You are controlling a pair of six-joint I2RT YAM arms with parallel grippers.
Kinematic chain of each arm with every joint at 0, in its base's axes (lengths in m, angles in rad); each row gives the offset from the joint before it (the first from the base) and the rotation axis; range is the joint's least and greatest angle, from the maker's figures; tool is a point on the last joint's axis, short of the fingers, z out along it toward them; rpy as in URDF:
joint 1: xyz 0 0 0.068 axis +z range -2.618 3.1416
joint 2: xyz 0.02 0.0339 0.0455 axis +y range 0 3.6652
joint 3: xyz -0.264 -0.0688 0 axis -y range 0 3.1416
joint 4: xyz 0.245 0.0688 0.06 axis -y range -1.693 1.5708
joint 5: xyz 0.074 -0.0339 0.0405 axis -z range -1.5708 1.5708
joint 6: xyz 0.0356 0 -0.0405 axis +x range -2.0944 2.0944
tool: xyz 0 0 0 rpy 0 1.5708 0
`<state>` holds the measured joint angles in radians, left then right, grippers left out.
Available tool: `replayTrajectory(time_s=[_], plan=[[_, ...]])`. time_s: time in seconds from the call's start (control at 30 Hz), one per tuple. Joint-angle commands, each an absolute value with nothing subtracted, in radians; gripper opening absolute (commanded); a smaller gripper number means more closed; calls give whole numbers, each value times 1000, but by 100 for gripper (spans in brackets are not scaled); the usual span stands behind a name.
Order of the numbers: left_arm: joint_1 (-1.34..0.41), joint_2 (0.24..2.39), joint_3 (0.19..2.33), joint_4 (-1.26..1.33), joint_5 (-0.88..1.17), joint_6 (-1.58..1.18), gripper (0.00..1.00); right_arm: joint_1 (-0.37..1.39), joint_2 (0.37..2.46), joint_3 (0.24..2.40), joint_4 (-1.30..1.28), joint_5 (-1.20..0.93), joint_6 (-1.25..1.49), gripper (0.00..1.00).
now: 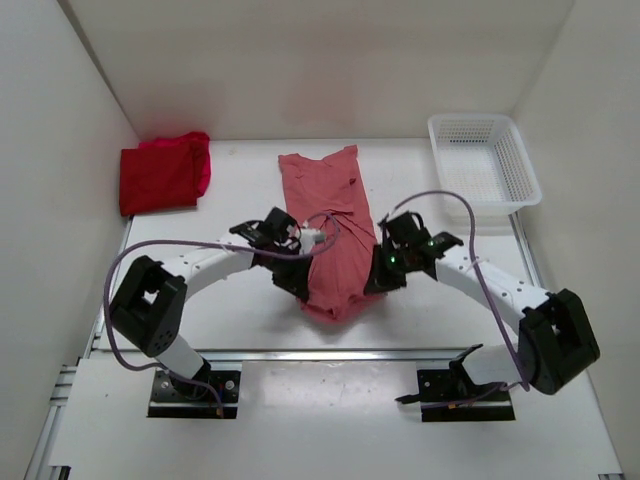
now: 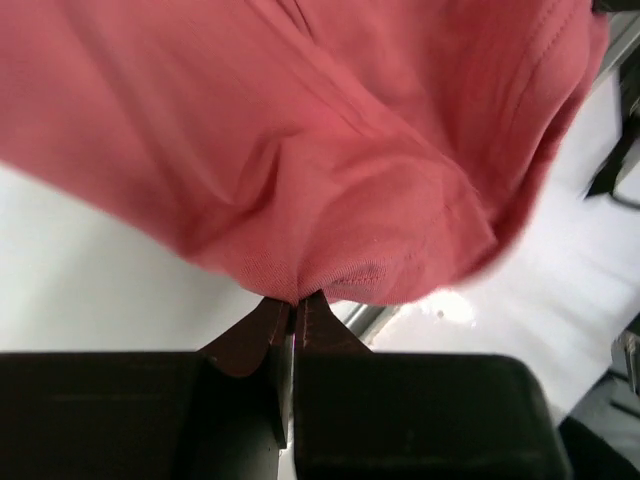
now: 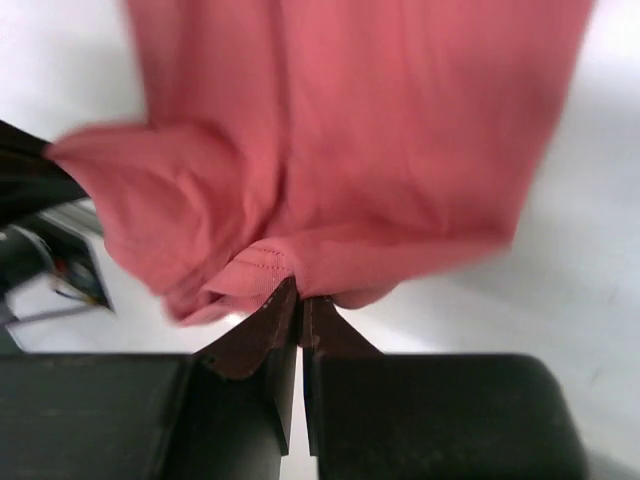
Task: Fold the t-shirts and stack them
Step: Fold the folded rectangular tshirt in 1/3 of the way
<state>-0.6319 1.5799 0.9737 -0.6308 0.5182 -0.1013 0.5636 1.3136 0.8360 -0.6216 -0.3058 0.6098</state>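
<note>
A faded salmon pink t-shirt (image 1: 330,230) lies lengthwise on the middle of the table, folded narrow, its near end bunched between the two arms. My left gripper (image 1: 292,282) is shut on the near left edge of that t-shirt (image 2: 330,160), the cloth pinched at the fingertips (image 2: 297,305). At the near right edge my right gripper (image 1: 378,278) is shut on the same t-shirt (image 3: 360,140), a stitched hem caught at its tips (image 3: 300,300). A stack of folded t-shirts, dark crimson over bright pinkish-red (image 1: 163,173), rests at the far left.
A white plastic mesh basket (image 1: 484,160) stands at the far right of the table. White walls close in the left, back and right sides. A metal rail (image 1: 320,352) runs along the near edge, close in front of the shirt's bunched end.
</note>
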Motion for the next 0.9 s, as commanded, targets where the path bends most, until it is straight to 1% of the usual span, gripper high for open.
replayTrajectory(time_s=[0.0,0.03,0.1,0.13,0.23,0.33,0.43,0.5,0.7,0.83,0.87], plan=[[-531,1563,1083,-747,528,-6,0,497,1423,998,-627,-334,490,0],[-514,1584,1098,-759,532,-9,1,480,1440,1056,-644,-331,453,0],[-445,1615,1146,-765,529,-23,1,454,1546,1174,-663,-336,376,0],[-430,1641,1167,-761,531,-25,2,437,1572,1201,-678,-331,361,0],[-356,1716,1306,-765,525,-35,1,390,1702,1316,-680,-350,305,0],[-328,1782,1397,-767,512,-32,2,370,1807,1429,-698,-345,261,0],[-327,1827,1434,-764,497,-26,3,353,1908,1587,-752,-336,207,0],[-325,1850,1451,-762,489,-26,3,347,1952,1652,-776,-327,187,0],[-310,1919,1515,-761,469,-37,3,339,2072,1784,-824,-339,160,0],[-307,1957,1552,-762,468,-35,5,339,2129,1810,-831,-354,153,0],[-310,1968,1563,-756,454,-37,5,330,2138,1806,-827,-354,155,2]])
